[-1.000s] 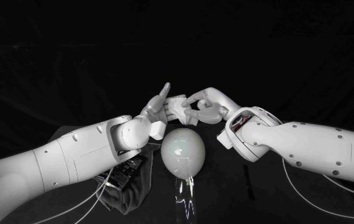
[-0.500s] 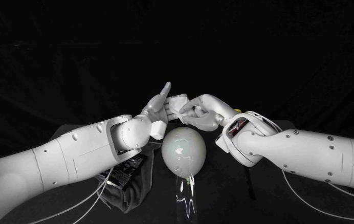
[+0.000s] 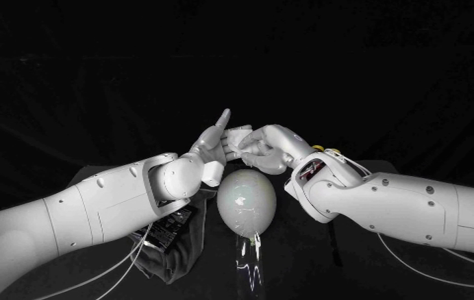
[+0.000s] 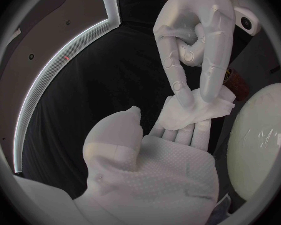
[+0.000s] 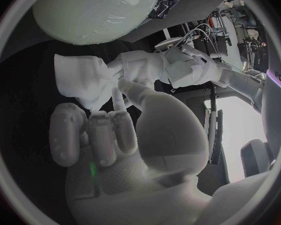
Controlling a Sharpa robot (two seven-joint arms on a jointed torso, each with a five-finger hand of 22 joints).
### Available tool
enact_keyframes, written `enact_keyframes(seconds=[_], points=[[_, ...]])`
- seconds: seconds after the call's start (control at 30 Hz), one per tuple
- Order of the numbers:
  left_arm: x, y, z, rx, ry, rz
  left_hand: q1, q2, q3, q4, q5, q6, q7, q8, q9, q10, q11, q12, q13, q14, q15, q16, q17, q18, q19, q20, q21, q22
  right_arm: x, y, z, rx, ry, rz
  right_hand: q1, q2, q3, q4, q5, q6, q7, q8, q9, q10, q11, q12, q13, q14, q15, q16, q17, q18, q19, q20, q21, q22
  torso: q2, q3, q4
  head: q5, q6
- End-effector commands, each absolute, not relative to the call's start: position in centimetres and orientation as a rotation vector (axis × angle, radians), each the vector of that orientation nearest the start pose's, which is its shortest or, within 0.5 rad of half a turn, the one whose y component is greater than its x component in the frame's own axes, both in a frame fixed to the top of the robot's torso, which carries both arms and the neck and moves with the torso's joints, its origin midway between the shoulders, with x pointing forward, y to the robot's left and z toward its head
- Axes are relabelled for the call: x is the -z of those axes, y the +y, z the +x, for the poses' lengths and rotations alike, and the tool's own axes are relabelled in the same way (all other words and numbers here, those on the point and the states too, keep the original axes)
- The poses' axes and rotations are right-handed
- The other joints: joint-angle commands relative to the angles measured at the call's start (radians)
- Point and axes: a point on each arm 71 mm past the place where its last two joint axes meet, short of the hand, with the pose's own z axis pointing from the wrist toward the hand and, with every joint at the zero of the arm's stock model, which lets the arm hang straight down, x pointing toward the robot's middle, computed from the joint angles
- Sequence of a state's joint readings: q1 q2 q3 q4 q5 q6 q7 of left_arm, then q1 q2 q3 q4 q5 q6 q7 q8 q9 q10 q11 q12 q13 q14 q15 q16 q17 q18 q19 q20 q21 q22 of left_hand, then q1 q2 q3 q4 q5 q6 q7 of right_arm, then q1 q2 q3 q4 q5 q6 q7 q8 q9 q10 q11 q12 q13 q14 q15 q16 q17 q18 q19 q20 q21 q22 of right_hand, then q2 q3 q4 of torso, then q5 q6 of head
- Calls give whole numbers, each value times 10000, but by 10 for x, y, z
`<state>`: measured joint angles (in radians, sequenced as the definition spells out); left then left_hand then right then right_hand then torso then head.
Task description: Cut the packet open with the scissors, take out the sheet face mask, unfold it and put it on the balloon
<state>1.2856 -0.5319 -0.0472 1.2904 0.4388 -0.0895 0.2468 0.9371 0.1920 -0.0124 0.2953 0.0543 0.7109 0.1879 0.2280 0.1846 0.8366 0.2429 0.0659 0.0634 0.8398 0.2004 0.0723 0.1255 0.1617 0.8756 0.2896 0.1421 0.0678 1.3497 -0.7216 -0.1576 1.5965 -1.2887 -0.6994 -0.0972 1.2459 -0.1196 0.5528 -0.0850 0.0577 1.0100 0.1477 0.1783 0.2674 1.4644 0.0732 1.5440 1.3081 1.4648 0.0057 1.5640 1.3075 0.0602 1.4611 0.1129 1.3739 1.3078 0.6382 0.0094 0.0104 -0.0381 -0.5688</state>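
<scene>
Both arms meet over the middle of the black counter, just above a pale, egg-shaped balloon that lies on it with its knotted neck toward the robot. Between the two hands, held off the counter, is the folded white sheet face mask, bunched into a small wad.

The right robot hand has the mask. In the left wrist view its thumb and a fingertip close on the upper edge of the wad, and in the right wrist view its other fingers are curled in toward the palm.

The left robot hand is set against the other side of the mask. Its fingers lie straight along the fabric and touch it, and the thumb points upward in the head view and stands apart from the wad. Whether this hand truly grips the mask cannot be told.

Under the left forearm, beside the balloon, a dark crumpled thing lies on the counter; what it is cannot be made out.
</scene>
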Motion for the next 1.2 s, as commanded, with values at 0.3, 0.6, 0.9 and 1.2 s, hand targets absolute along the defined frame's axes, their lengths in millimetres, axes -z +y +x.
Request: enact_keyframes(seconds=[0.3,0.6,0.9,1.2], points=[[158,101,530,19308,15063,-14956,142,-16,-62,-16,-32,25,1058,32,-10,29,-1,8,5,71,18,-2,-15,155,52,9,41,-6,126,-129,478,-8091,12847,-248,-160,-30,-126,174,-50,245,-88,147,49,922,-144,30,2433,1060,-93,68,2633,-150,68,-67,56,2027,-2,-2,-7,-4,0],[158,101,530,19329,15068,-14947,157,-13,-70,-15,-32,12,1059,29,-14,27,0,7,5,70,20,-3,-16,152,44,9,35,-9,129,-127,480,-7909,13093,-378,-151,-61,-223,284,-78,458,-203,279,112,931,-240,43,2445,1060,-173,68,2633,-155,83,-136,72,2032,2,0,-5,-9,-17],[157,101,530,19340,15068,-14941,165,-11,-74,-14,-32,8,1059,28,-16,26,1,6,5,69,21,-4,-17,151,40,9,31,-10,131,-126,480,-7858,13248,-446,-141,-81,-286,347,-86,570,-270,364,155,937,-300,50,2452,1060,-228,68,2633,-160,98,-186,92,2039,-4,-1,-3,-7,-48],[157,100,530,19351,15068,-14936,181,-7,-83,-14,-32,4,1060,27,-18,23,2,4,4,67,23,-6,-18,149,32,9,25,-13,133,-125,480,-7828,13386,-489,-127,-86,-321,387,-91,636,-314,420,184,949,-340,68,2467,1060,-264,68,2633,-166,112,-221,113,2046,0,-1,0,-6,-79]])
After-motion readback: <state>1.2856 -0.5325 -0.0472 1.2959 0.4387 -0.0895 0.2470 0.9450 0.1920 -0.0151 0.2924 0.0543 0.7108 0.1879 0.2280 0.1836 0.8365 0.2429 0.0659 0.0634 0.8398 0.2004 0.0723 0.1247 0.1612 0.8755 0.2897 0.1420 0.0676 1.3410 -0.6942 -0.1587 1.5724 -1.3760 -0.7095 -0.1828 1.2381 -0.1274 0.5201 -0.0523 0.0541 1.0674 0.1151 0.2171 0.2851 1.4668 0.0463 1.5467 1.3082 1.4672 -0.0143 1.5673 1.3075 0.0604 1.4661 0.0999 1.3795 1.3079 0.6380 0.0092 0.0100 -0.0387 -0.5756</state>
